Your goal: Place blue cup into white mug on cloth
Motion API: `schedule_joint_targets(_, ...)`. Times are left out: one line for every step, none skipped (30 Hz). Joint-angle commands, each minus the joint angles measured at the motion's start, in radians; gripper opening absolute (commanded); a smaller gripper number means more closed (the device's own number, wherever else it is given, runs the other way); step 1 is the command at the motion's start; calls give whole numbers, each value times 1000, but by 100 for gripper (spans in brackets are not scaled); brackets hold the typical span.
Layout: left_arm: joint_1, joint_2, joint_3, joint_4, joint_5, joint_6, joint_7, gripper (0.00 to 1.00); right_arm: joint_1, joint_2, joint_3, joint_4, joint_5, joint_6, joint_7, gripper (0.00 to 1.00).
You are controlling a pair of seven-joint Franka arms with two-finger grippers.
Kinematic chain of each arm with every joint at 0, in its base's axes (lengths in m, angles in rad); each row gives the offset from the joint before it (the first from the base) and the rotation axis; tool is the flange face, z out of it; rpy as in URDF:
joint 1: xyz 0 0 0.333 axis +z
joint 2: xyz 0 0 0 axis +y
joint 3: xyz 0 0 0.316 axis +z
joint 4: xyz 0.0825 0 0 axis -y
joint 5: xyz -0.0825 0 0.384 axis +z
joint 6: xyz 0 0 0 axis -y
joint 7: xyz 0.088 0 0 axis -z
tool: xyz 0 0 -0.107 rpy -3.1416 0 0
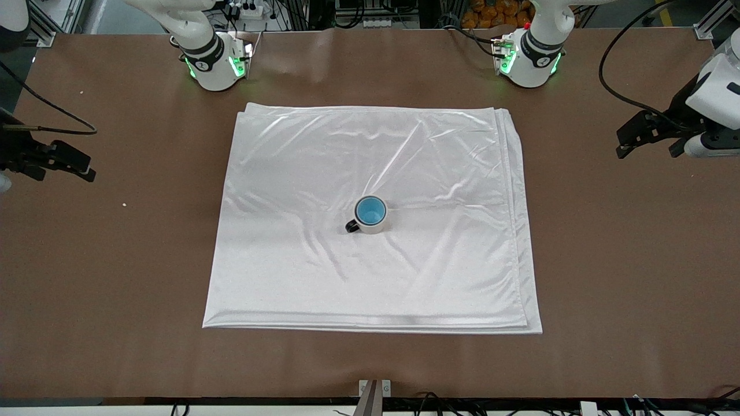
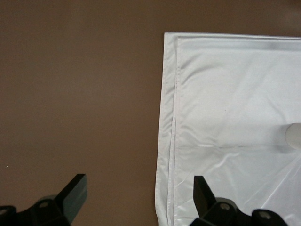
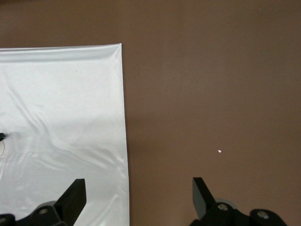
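Observation:
The white mug [image 1: 372,228] with its black handle stands upright near the middle of the white cloth [image 1: 289,173]. The blue cup [image 1: 370,211] sits inside the mug; only its light blue inside and rim show. My left gripper [image 1: 647,150] is open and empty over the bare table, past the cloth's edge at the left arm's end. My right gripper [image 1: 62,167] is open and empty over the bare table at the right arm's end. The left wrist view shows the open left gripper [image 2: 139,193], the cloth [image 2: 225,94] and a sliver of the mug [image 2: 294,135]. The right wrist view shows the open right gripper [image 3: 138,195] and the cloth [image 3: 61,94].
The brown table [image 1: 607,260] surrounds the cloth on all sides. The two arm bases [image 1: 217,63] [image 1: 529,58] stand along the table's edge farthest from the front camera. Small white specks lie on the table [image 1: 124,204] at the right arm's end.

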Motion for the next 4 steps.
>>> schedule_joint_targets(-4,19,3,33,23,-26,17,100,-9,-5,7,3,-3,-5,-15,100)
schedule_joint_targets(-4,17,3,33,23,-26,17,100,-9,-5,7,3,-3,-5,-15,100)
schedule_joint_targets(-4,17,3,33,23,-26,17,100,-9,-5,7,3,-3,-5,-15,100)
schedule_joint_targets(-4,17,3,33,23,-26,17,100,-9,-5,7,1,-4,-5,-15,100)
